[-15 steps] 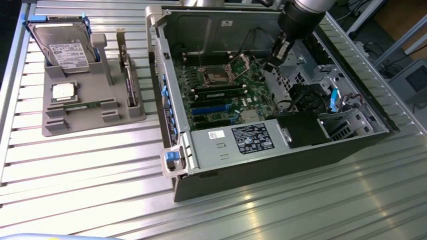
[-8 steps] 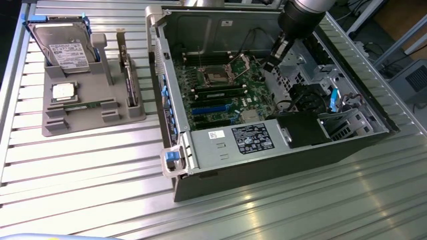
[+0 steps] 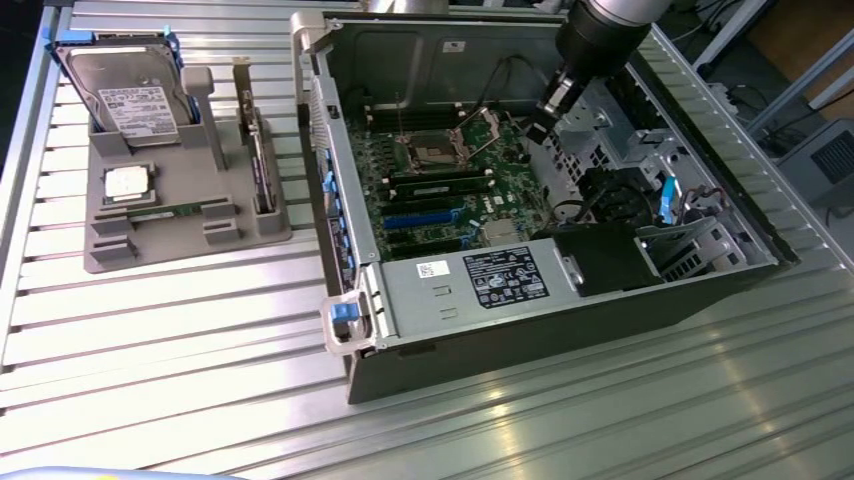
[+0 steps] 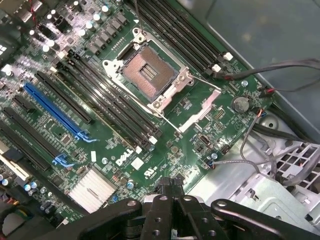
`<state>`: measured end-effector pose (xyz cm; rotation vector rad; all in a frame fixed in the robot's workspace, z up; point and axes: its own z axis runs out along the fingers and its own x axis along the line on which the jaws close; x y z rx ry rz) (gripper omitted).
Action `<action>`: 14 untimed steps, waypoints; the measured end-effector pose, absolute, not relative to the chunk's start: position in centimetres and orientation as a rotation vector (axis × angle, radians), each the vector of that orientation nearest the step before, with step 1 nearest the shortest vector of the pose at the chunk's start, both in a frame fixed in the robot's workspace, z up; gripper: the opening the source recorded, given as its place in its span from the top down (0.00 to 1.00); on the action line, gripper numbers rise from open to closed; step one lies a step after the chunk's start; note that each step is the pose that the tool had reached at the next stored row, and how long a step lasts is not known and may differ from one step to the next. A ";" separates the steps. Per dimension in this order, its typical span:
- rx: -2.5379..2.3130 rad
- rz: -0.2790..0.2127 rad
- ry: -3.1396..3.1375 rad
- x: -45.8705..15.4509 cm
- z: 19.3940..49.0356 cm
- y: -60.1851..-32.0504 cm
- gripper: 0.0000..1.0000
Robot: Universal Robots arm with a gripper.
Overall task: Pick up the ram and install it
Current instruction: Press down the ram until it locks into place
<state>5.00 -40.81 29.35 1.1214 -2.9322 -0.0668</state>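
The ram [image 3: 171,211], a thin green stick, lies flat in the front of a grey holder [image 3: 267,232] on the exterior view's left, well away from the arm. My gripper [image 3: 539,127] hangs inside the open computer case [image 3: 534,320], above the green motherboard [image 3: 461,200] next to the empty processor socket [image 4: 150,72]. In the wrist view my gripper [image 4: 172,186] is shut, its black fingertips pressed together with nothing between them. Long black memory slots [image 4: 112,97] run along both sides of the socket, and one of them already holds a memory stick.
The grey holder also carries a hard drive [image 3: 127,95], a square silver chip [image 3: 127,183] and an upright expansion card [image 3: 254,150]. Loose cables [image 4: 260,67] and a drive cage [image 3: 681,240] crowd the case on the exterior view's right. A power supply [image 3: 467,285] fills its front.
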 end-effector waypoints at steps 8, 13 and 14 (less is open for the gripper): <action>0.965 -0.067 -2.990 5.0 29.4 -40.8 0.90; 0.848 -0.067 -3.027 5.0 29.4 -40.8 0.90; 0.825 -0.067 -3.033 5.0 29.4 -40.8 0.90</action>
